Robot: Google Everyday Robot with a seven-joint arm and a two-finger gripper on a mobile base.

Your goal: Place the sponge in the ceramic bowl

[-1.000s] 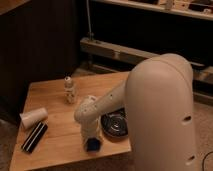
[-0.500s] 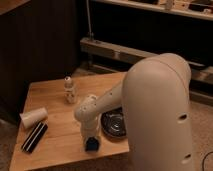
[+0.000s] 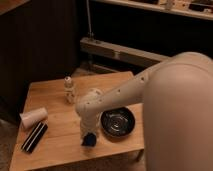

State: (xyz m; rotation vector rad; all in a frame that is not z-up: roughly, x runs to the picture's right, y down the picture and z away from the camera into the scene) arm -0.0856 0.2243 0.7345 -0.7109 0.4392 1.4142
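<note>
The dark-blue sponge [image 3: 90,140] is near the front edge of the wooden table [image 3: 55,100], just left of the ceramic bowl [image 3: 118,122]. The bowl is round, glossy black, with a greyish reflective centre, and nothing lies in it. My gripper [image 3: 89,136] points down right over the sponge, at the end of the white arm [image 3: 115,95], and holds it slightly off the table. The arm hides where the gripper meets the sponge.
A white paper cup [image 3: 33,118] lies on its side at the table's left. A black-and-white striped long box [image 3: 34,137] lies in front of it. A small white bottle [image 3: 69,89] stands toward the back. The table's front edge is close to the sponge.
The arm and gripper have shifted slightly; the sponge is now held slightly off the table beside the bowl.
</note>
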